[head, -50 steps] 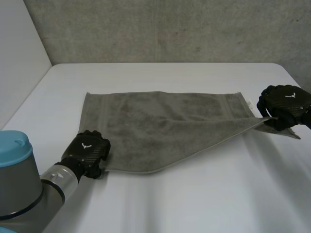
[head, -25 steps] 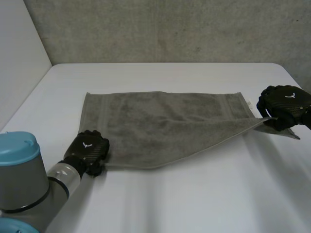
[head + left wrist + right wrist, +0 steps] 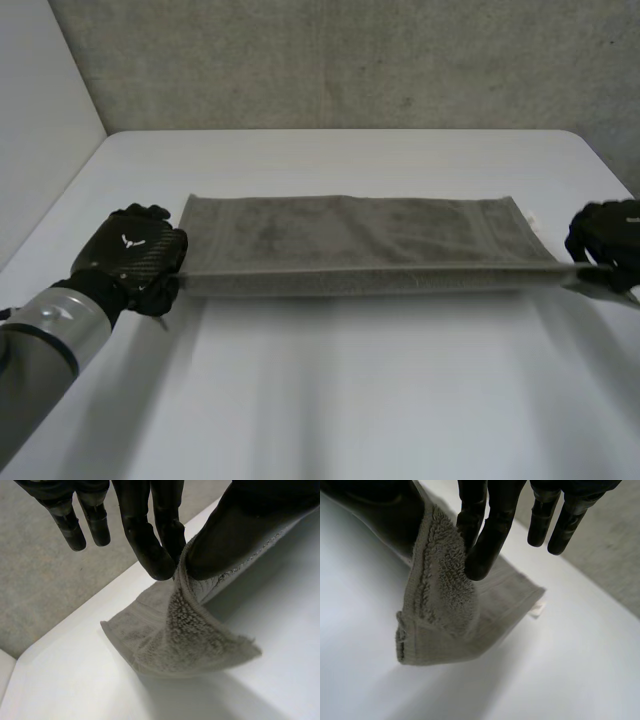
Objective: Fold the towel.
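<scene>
Now that left hand (image 3: 135,258) is up level with right hand (image 3: 606,242), each pinches near corner of towel (image 3: 350,232); near edge taut above table (image 3: 330,390); fold-over toward far edge seems ready.

You're looking at bare lab test cell: plain white table (image 3: 360,400), rough concrete wall (image 3: 330,60) behind, white side panel (image 3: 40,110).

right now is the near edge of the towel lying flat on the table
No, the left hand and right hand each pinch a near corner and hold that edge of the towel taut above the table.
</scene>
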`<state>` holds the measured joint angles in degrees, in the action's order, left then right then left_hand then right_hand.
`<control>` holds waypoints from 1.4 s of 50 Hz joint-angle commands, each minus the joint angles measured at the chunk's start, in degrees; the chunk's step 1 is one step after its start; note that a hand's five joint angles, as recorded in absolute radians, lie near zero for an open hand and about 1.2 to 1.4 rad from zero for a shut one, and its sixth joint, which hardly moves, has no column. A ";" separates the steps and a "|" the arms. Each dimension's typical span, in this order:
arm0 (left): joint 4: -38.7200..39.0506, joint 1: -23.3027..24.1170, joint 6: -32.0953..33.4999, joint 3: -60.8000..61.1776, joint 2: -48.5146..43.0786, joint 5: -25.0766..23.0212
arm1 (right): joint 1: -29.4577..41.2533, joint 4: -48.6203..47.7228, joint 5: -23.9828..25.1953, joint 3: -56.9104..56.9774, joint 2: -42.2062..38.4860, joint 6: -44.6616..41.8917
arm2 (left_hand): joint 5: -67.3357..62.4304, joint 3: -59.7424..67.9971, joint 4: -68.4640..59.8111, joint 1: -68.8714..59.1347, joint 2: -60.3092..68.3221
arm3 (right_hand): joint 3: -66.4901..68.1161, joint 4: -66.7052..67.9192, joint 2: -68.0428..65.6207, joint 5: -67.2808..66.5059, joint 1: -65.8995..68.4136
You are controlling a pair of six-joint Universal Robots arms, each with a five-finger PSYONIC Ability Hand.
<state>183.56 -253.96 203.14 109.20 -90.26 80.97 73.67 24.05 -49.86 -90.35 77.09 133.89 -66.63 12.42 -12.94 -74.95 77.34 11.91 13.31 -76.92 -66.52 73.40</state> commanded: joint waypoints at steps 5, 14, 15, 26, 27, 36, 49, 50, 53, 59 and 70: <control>-16.36 -4.87 13.41 0.40 5.17 -6.70 | -6.52 23.57 4.07 -3.77 0.43 -24.26 | -3.37 -2.42 2.94 -5.05 2.66 | -1.91 -3.31 -3.08 -3.48 6.60; -25.18 -12.44 21.42 -2.86 7.20 -11.89 | -7.84 35.98 4.69 -3.60 0.52 -37.82 | -3.37 -2.42 2.94 -5.05 2.66 | -1.91 -3.31 -3.08 -3.48 6.60; -25.09 -14.18 22.55 -4.60 6.94 -12.76 | -7.58 36.85 4.95 -2.30 0.34 -38.87 | -3.37 -2.42 2.94 -5.05 2.66 | -1.91 -3.31 -3.08 -3.48 6.60; -24.13 -11.93 22.65 -19.27 -10.78 -16.02 | 0.67 33.97 7.41 18.25 -15.28 -25.81 | -3.37 -2.42 2.94 -5.05 2.66 | -1.91 -3.31 -3.08 -3.48 6.60; -24.12 -11.91 22.65 -19.29 -10.82 -16.02 | 0.69 33.96 7.41 18.28 -15.30 -25.78 | -3.37 -2.42 2.94 -5.05 2.66 | -1.91 -3.31 -3.08 -3.48 6.60; -15.77 -5.14 22.39 -28.08 -27.34 -15.32 | 8.77 23.32 6.97 30.15 -25.06 -12.69 | -3.37 -2.42 2.94 -5.05 2.66 | -1.91 -3.31 -3.08 -3.48 6.60; 2.07 -4.88 15.53 -32.21 -33.58 -11.80 | 12.47 2.32 -2.52 32.87 -29.72 0.32 | -3.37 -2.42 2.94 -5.05 2.66 | -1.91 -3.31 -3.08 -3.48 6.60; 3.72 -4.79 15.19 -32.21 -33.67 -11.63 | 12.81 0.58 -2.96 32.35 -29.63 1.28 | -3.37 -2.42 2.94 -5.05 2.66 | -1.91 -3.31 -3.08 -3.48 6.60; 5.66 -4.62 14.92 -32.30 -33.76 -11.63 | 13.08 -2.85 -3.66 31.03 -29.37 3.74 | -3.37 -2.42 2.94 -5.05 2.66 | -1.91 -3.31 -3.08 -3.48 6.60; 8.65 -2.95 14.92 -32.39 -34.37 -11.80 | 13.78 -9.44 -6.03 28.39 -28.84 7.70 | -3.37 -2.42 2.94 -5.05 2.66 | -1.91 -3.31 -3.08 -3.48 6.60; 14.28 -1.01 15.01 -33.79 -38.94 -12.07 | 14.57 -16.84 -10.43 27.07 -29.01 10.16 | -3.37 -2.42 2.94 -5.05 2.66 | -1.91 -3.31 -3.08 -3.48 6.60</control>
<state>196.14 -255.99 218.09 76.55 -126.34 69.06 88.11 9.53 -59.14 -62.89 48.33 143.51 -67.84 12.42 -12.94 -75.11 77.35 11.91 13.31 -76.92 -67.58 73.38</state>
